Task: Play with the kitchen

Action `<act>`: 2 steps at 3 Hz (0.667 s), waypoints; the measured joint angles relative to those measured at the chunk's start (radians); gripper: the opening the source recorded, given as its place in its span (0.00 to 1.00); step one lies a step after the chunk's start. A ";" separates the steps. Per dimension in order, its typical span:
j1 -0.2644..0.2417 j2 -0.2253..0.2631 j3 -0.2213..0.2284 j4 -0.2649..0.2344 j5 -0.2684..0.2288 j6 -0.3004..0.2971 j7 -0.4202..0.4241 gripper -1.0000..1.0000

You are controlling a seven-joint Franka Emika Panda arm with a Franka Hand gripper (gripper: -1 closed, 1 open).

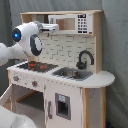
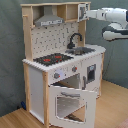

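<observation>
**Arm reaching to the top shelf of the toy kitchen**

You are looking at the toy kitchen (image 1: 65,75) standing upright on a wooden floor (image 2: 112,107) against a grey backdrop (image 2: 12,60); it fills most of both exterior views. Its black hob (image 2: 52,59) with red rings sits on the counter toward the second exterior view's left, and the sink (image 2: 85,50) with the black faucet (image 2: 74,40) lies just beside it toward the second exterior view's right. The grey hood (image 2: 49,21) hangs above the hob under the pale wood top shelf. In the second exterior view the oven door (image 2: 70,102) is hinged at the side and open, swung outward below the knobs.

Your arm (image 2: 112,22) comes in from the second exterior view's right at the height of the upper shelf. Its gripper (image 2: 83,13) is at the microwave (image 1: 72,24) end of that shelf, at the kitchen's side panel. In the first exterior view the same arm's white joints (image 1: 30,40) with a blue light fill the first exterior view's left, in front of the hob, and the wrist reaches up beside the microwave.

You cannot tell how far the fingers are spread, nor whether they have hold of anything; the tip is too close against the shelf to read in either view.
</observation>
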 joint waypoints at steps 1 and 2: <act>-0.001 -0.076 -0.026 -0.031 0.005 -0.001 0.064 1.00; -0.021 -0.100 -0.016 -0.032 0.006 0.002 0.168 1.00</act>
